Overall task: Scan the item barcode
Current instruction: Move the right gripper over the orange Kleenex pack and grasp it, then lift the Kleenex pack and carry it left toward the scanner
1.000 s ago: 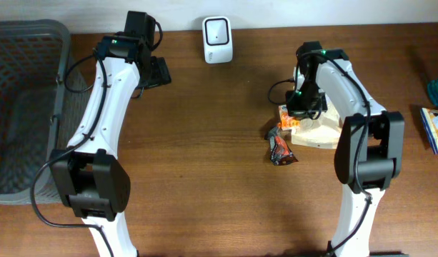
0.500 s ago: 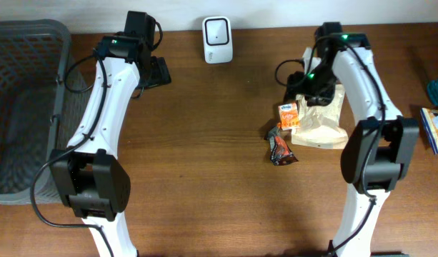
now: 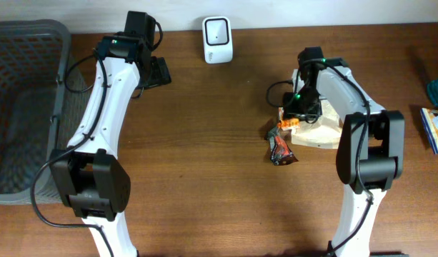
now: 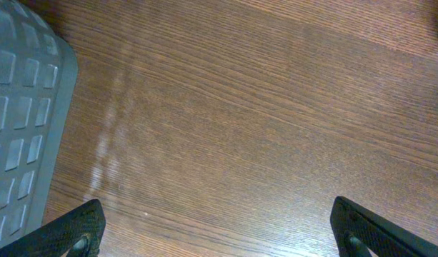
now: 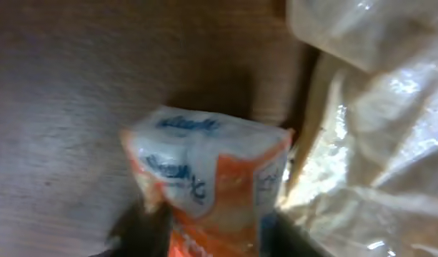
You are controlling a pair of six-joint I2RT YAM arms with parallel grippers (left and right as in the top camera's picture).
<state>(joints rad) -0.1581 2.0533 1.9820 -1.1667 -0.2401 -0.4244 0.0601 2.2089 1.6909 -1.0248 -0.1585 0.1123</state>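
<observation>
An orange packet point(image 5: 204, 185) beside a clear bag point(image 5: 376, 143), judged light and squashy, best gripped across its sides, is flanked by the right fingers point(image 5: 140, 227); clamping cannot be told. The left fingers point(image 4: 76, 228) are spread.

We recorded a dark brown wooden table point(image 3: 219, 178), its grain running lengthwise, filling nearly the whole overhead view. A thin pale strip of wall point(image 3: 311, 11) ran along its far edge. Light was even, with faint pale streaks across the wood in the left wrist view.
</observation>
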